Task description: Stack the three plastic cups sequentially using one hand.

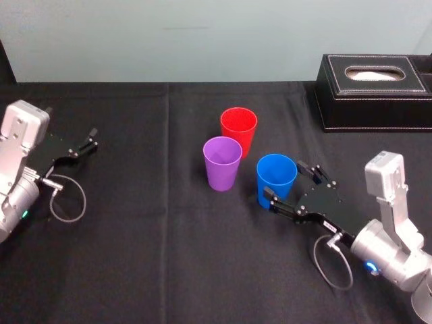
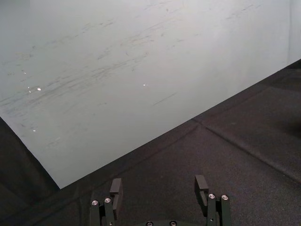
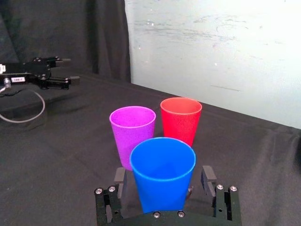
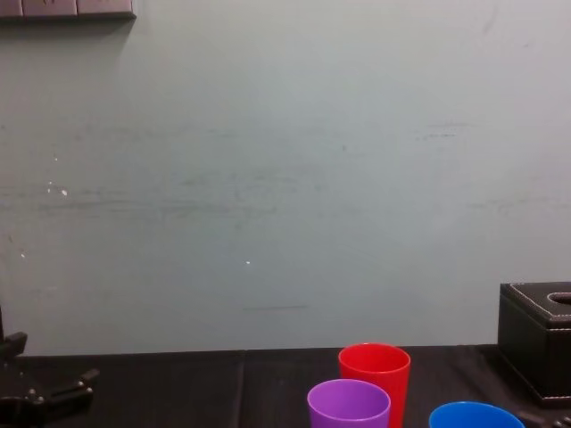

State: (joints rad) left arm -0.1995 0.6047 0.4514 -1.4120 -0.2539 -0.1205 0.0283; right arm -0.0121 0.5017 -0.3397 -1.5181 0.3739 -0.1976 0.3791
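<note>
My right gripper reaches in low from the right side of the black-draped tabletop. Its jaws stand wide open on either side of the blue cup, with a gap showing between each and the cup's wall, so nothing is gripped. The blue cup stands upright on the cloth, nearest me and rightmost of the three. The purple cup stands just to its left and the red cup just behind the pair. All three are mouth-up, close together yet apart. My left gripper rests parked at the tabletop's far left, jaws open and empty. A black stitched box sits at the back right.
</note>
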